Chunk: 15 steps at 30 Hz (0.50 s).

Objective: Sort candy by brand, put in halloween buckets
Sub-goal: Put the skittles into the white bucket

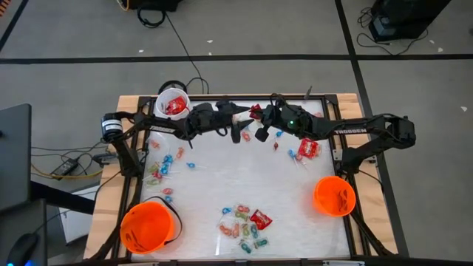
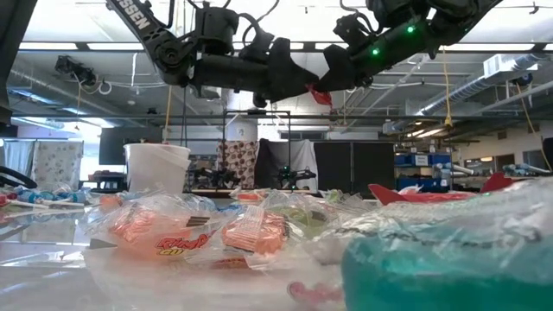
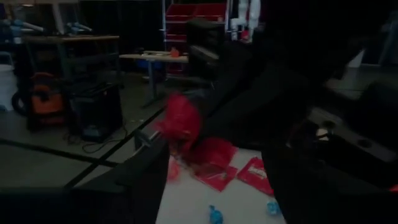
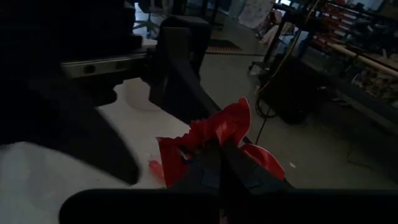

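Sorting only partly done; a red packet sits in the right arm's grip, up in the air.

Right end effector [image 4: 214,163] is pinched tight on a red packet [image 4: 214,127], top middle of the high view, w/ the left end effector [image 1: 238,127] just beside it, fingers spread wide & holding nothing. White pail [image 1: 173,102], upper left, has red packets in it. Orange bucket [image 1: 334,196] at right has sth inside; can't tell what. Orange bucket [image 1: 147,226] at lower left looks bare inside. Lots left on the bench [image 1: 229,177]: lollipops [image 1: 164,166] at left, mixed pile [image 1: 244,223] at bottom middle, red packets [image 1: 309,148] at right. I'd say far more than half still to sort.
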Motion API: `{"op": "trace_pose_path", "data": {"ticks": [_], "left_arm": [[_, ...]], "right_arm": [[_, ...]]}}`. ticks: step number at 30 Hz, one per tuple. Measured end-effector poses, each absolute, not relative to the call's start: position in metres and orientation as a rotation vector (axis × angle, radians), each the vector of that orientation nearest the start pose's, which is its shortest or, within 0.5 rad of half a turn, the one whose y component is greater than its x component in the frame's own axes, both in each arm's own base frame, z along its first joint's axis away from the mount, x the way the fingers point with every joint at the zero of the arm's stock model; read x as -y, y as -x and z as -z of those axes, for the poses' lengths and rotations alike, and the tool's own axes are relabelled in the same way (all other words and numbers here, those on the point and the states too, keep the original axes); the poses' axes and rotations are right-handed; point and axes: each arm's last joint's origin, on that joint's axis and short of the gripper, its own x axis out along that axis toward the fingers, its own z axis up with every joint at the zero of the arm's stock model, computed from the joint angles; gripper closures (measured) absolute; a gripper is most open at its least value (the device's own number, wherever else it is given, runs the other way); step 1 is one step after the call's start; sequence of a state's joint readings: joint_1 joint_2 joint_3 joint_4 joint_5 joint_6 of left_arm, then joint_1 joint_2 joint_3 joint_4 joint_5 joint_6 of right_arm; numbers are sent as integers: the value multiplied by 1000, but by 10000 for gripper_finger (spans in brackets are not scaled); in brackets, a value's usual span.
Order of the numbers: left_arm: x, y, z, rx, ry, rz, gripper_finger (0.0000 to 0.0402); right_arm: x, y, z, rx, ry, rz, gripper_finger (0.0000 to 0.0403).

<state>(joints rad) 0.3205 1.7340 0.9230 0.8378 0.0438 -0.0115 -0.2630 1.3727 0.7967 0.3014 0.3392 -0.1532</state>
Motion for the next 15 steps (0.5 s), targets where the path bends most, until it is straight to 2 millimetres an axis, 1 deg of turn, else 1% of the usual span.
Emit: {"op": "trace_pose_path", "data": {"ticks": [2,7,11,12,15], "left_arm": [[-116,-353,-230,29,7,-282,188],[-117,-353,-230,24,2,-286,297],[-117,-353,-229,14,-36,-280,380],[-117,-353,-229,12,-44,-279,389],[-117,-353,-229,5,-52,-277,393]], "right_arm": [[86,-285,-253,-326,158,574,396],[86,-285,-253,-328,158,574,396],[86,-285,-253,-329,157,574,396],[86,-285,-253,-327,151,574,396],[86,-285,-253,-323,131,576,390]]}}
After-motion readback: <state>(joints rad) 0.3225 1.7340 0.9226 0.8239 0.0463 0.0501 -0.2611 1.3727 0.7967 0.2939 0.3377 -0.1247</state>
